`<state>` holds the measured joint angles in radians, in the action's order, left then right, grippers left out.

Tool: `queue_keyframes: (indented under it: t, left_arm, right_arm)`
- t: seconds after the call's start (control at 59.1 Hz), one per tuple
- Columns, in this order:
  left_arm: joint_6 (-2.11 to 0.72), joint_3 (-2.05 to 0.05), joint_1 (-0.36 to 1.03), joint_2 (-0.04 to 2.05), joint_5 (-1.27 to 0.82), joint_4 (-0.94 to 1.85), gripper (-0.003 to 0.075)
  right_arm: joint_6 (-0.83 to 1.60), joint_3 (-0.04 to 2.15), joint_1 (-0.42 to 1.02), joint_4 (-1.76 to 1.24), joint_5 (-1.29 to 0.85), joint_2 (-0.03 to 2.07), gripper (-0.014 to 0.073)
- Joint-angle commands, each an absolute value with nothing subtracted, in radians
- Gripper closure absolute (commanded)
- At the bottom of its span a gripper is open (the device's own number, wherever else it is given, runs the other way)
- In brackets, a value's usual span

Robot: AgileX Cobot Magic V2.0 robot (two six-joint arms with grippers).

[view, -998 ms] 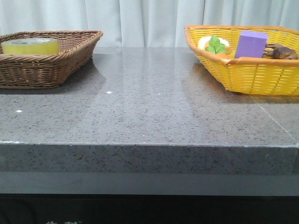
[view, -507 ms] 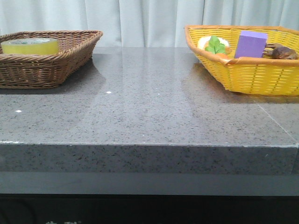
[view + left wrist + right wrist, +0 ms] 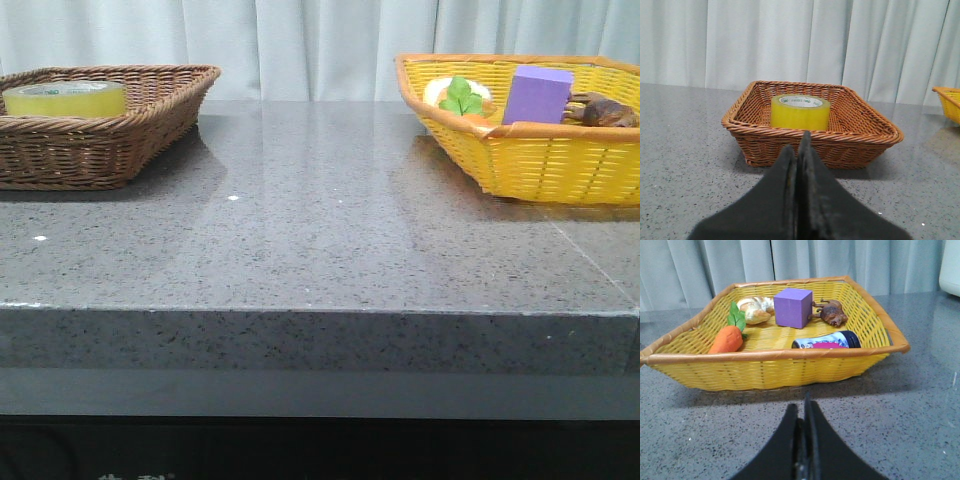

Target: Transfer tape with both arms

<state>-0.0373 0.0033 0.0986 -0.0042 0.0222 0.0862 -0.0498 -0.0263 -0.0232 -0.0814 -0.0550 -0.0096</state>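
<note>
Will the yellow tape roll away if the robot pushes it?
Probably not: the tape lies flat on its side in the brown basket, so it would likely slide, and the basket walls should stop it. Its glossy surface may be slippery. The ring looks stiff, easy to lift.

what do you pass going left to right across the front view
tape → brown basket → bare grey table → carrot leaves → purple block → brown toy, the last three in the yellow basket

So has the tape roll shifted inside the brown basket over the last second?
No. In the front view the tape roll sits at the same spot against the brown wicker basket's rim.
</note>
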Motion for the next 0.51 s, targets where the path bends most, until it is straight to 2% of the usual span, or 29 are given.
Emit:
queue_keyframes:
  t: [0.0, 0.49]
  left_arm:
    - [-0.034, 0.012, 0.104, -0.022, 0.105, 0.090, 0.0741]
    - [-0.034, 0.012, 0.104, -0.022, 0.105, 0.090, 0.0741]
  right_arm:
    - [-0.045, -0.021, -0.030, -0.081, 0.047, -0.033, 0.0660]
    - [-0.045, -0.021, -0.028, -0.055, 0.059, -0.033, 0.0660]
